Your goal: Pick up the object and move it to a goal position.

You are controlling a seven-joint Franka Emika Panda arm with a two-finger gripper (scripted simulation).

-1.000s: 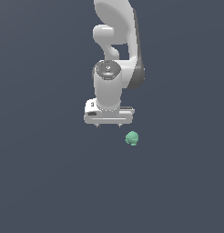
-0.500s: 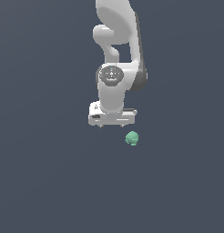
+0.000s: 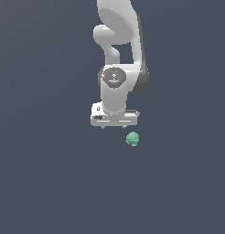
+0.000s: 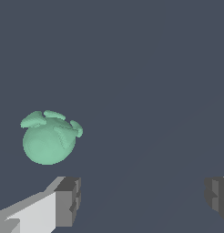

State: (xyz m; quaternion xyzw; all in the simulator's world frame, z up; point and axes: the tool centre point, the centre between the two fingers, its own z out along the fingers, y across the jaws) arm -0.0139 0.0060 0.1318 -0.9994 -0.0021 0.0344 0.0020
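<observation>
**Gripper off to one side of the blob, grasp not yet lined up**

The gripper (image 3: 115,126) points down with its fingers (image 4: 63,200) spread wide apart and nothing between them. The blob (image 3: 132,138) lies on the bare grey floor (image 3: 50,183), just beside the gripper: to the exterior view's right of it and lower in that picture. In the wrist view the blob (image 4: 49,139) sits outside the gap between the fingers, close to one fingertip rather than centred.

What could go wrong, as I judge it: if the arm drops from here, one finger may come down on or beside the blob rather than straddling it. The blob is small, rounded and lumpy, so a glancing touch could roll it away. A closing grip that catches only its edge could squeeze it out sideways. The gripper needs to shift across until the blob sits midway between the fingers before it descends.

Against the earlier frames, the blob has not moved. The gripper has drifted slightly towards the exterior view's right, closer to the blob, and the wrist has turned a little, but the offset is not closed.
</observation>
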